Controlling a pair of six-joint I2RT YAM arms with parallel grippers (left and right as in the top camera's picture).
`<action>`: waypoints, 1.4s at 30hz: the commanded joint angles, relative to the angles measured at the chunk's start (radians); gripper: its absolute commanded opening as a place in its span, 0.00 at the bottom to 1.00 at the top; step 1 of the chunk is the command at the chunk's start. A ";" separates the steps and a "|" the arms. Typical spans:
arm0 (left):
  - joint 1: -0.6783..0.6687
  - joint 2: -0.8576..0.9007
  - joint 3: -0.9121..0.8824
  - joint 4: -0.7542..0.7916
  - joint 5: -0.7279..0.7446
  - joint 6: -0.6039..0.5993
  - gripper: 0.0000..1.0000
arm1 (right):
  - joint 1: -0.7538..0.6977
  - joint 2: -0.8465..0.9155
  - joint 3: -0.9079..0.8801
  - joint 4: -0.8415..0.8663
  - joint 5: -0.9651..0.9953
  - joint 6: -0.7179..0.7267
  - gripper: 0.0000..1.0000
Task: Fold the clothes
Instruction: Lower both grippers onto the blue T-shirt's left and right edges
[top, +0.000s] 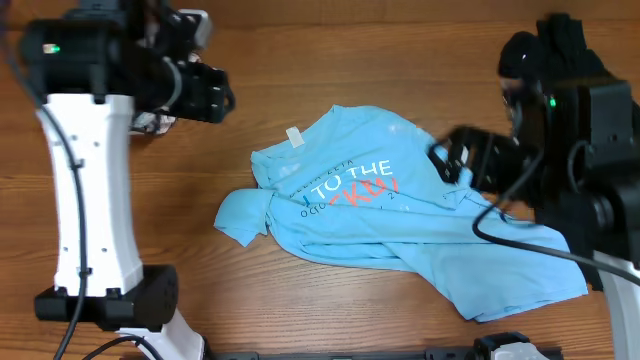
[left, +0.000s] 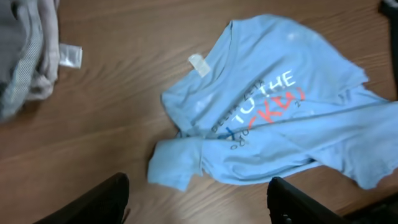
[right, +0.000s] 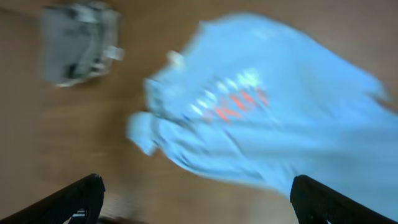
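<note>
Fingers (left: 99, 202) of left gripper (left: 199, 183) and right gripper (right: 198, 180) gape wide, empty, above the table (top: 300, 60). Blue shirt (top: 400, 215) lies crumpled mid-table, sleeve (top: 240, 218) bunched at 9 o'clock. Folding looks unstarted; the next move likely calls for pinching edges and spreading it flat

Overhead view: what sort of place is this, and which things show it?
Probably a robotics lab bench for cloth-handling trials: a wooden table, a left arm and right arm at either side, and a crumpled light-blue T-shirt with a grey garment nearby.
</note>
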 joint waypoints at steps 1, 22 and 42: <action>-0.090 -0.043 -0.112 -0.003 -0.150 -0.164 0.73 | -0.008 -0.033 0.005 -0.093 0.268 0.142 1.00; -0.239 -0.208 -1.020 0.407 -0.221 -0.431 0.61 | -0.008 -0.093 -0.377 0.031 0.312 0.203 1.00; -0.230 -0.206 -1.334 0.761 -0.190 -0.427 0.46 | -0.008 -0.090 -0.420 0.126 0.296 0.199 1.00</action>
